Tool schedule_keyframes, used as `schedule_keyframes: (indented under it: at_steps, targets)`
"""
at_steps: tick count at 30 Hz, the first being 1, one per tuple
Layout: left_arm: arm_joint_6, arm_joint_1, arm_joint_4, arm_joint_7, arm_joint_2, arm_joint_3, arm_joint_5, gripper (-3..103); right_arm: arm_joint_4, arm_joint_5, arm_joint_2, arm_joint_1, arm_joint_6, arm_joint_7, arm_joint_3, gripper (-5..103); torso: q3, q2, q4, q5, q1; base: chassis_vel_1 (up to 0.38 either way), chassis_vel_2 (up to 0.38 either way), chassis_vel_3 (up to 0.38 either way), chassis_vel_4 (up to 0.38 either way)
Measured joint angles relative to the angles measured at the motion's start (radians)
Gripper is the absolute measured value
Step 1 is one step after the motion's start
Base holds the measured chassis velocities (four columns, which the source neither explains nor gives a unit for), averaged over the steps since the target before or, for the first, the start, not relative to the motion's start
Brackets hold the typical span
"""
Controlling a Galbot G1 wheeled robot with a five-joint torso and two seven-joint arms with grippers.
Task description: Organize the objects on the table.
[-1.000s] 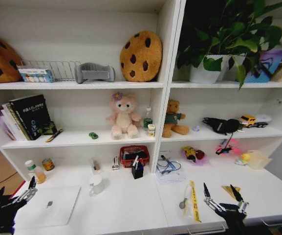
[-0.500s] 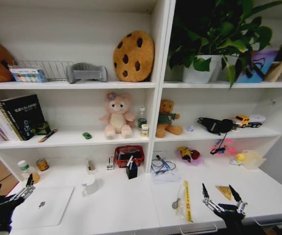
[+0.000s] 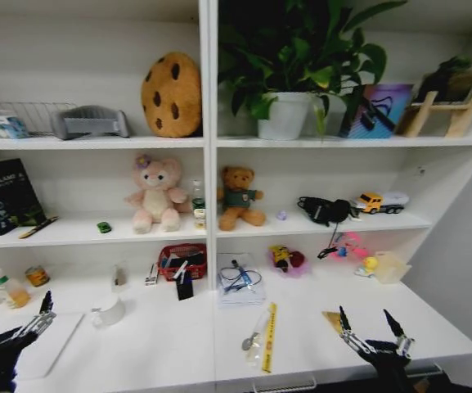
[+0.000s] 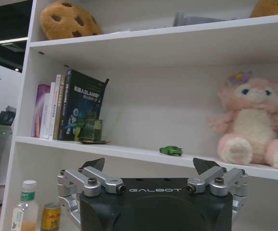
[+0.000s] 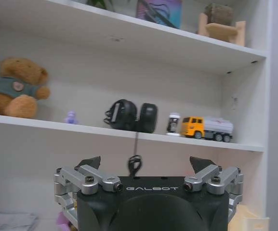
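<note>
We hold both arms raised at the front edge of the table [image 3: 178, 352]. Our left gripper [image 3: 11, 318] hangs with its fingers spread wide and empty, well above the laptop [image 3: 43, 348] lying flat at the table's left end. Our right gripper [image 3: 370, 323] is equally wide and empty over the right end. The mug [image 3: 109, 311] stands just beside the laptop, and the green-capped bottle [image 3: 8, 288] sits behind it near the wall. The green toy car [image 3: 104, 227] rests on the shelf above, beside the pink plush toy [image 3: 155, 192].
</note>
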Motion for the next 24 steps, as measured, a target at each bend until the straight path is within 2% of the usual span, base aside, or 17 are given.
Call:
schedule_keyframes:
  at_steps: [3,5,7,8,9,11,13,16,24]
  targets:
    - [-0.004,0.004,-0.002,0.001,-0.005,-0.004,-0.002,100,-0.006,-0.001,-0.001,0.009,0.011,0.006,-0.002,100,0.0,0.0,0.0008,0.0018,0.0,-0.304,-0.291,0.316,0.317]
    - [-0.005,0.005,-0.002,0.001,-0.006,-0.004,-0.002,100,-0.007,0.0,-0.003,0.012,0.011,0.008,-0.002,100,0.0,0.0,0.001,0.001,0.0,-0.159,-0.26,0.277,0.19]
    - [-0.005,0.005,-0.002,0.001,-0.007,-0.004,-0.002,100,-0.008,0.0,-0.003,0.013,0.012,0.009,-0.001,100,0.0,0.0,0.0008,-0.0001,0.0,-0.063,-0.245,0.154,0.138]
    - [-0.005,0.005,-0.003,0.001,-0.007,-0.004,-0.002,100,-0.01,-0.001,-0.004,0.015,0.012,0.011,-0.001,100,0.0,0.0,-0.0004,-0.0003,0.0,-0.067,-0.17,0.154,0.03]
    - [-0.006,0.005,-0.005,0.001,-0.008,-0.004,-0.002,100,-0.013,-0.001,-0.004,0.015,0.012,0.012,-0.001,100,0.0,0.0,-0.0006,0.0008,0.0,-0.067,-0.089,0.024,0.03]
    - [-0.006,0.006,-0.007,0.002,-0.008,-0.005,-0.002,100,-0.015,-0.002,-0.005,0.015,0.01,0.013,-0.001,100,0.0,0.0,-0.0007,0.0009,0.0,0.003,-0.001,-0.002,-0.074]
    - [-0.007,0.008,-0.009,0.002,-0.011,-0.006,-0.002,100,-0.015,-0.002,-0.004,0.015,0.006,0.015,-0.002,100,0.0,0.0,-0.0004,-0.0009,0.0,0.02,0.026,-0.009,-0.076]
    - [-0.007,0.008,-0.009,0.002,-0.012,-0.006,-0.002,100,-0.017,-0.002,-0.004,0.015,-0.001,0.017,-0.004,100,0.0,0.0,0.0001,-0.0001,0.0,0.045,0.094,-0.028,-0.067]
    - [-0.008,0.004,-0.008,0.001,-0.015,0.001,0.007,100,-0.031,0.015,-0.012,0.047,-0.078,0.028,-0.039,100,0.0,0.0,-0.0001,0.0001,0.0,0.025,0.034,-0.016,-0.015]
